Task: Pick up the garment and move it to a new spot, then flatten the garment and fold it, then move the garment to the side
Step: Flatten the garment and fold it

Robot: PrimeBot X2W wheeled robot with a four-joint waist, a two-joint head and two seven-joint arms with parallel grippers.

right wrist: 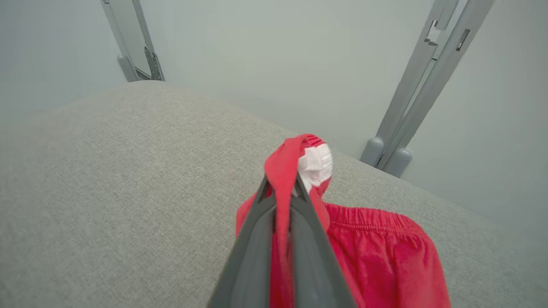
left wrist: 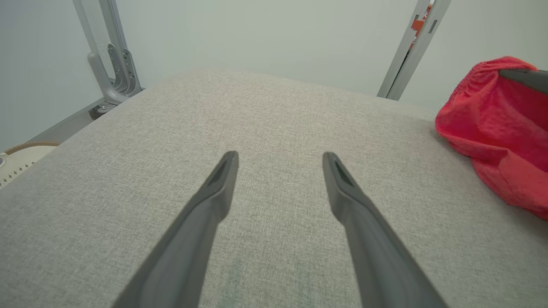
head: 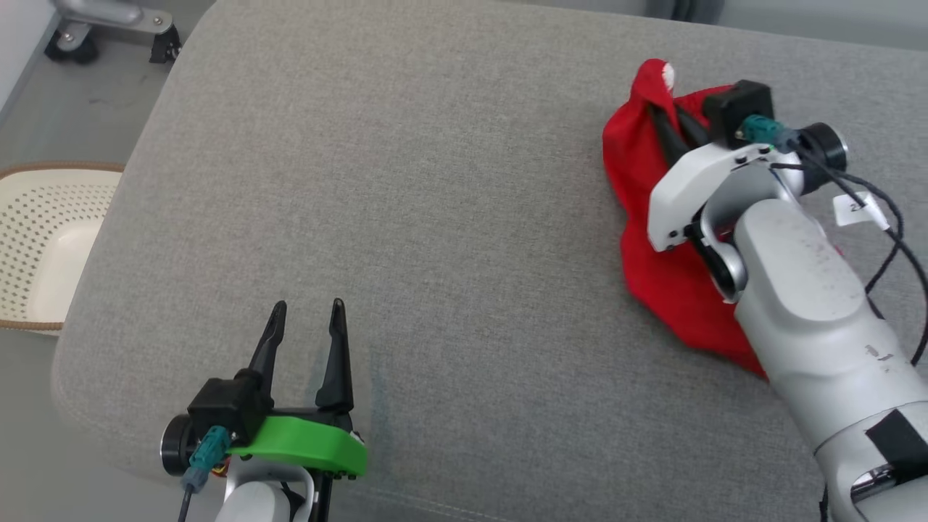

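One basket (head: 36,210) stands off the left edge of the grey cushion (head: 435,217), well apart to the left of the left gripper (head: 308,308); pale perforated wall and a smooth floor are visible inside it; its far side lies outside the head view. One red garment (head: 652,275) lies crumpled on the cushion, beneath and around the right gripper (head: 663,116), and well apart to the right of the left fingers (left wrist: 214,201). Two grippers are present, each with two dark fingers. Left gripper: fingers spread wide, holding nothing, tips above bare cushion fabric. Right gripper (right wrist: 282,184): fingers pressed together, pinching a fold of the garment's edge; the pinched fold and one white label (right wrist: 316,164) protrude just past the fingertips; the elastic waistband lies to the right of the right fingers (right wrist: 312,256).
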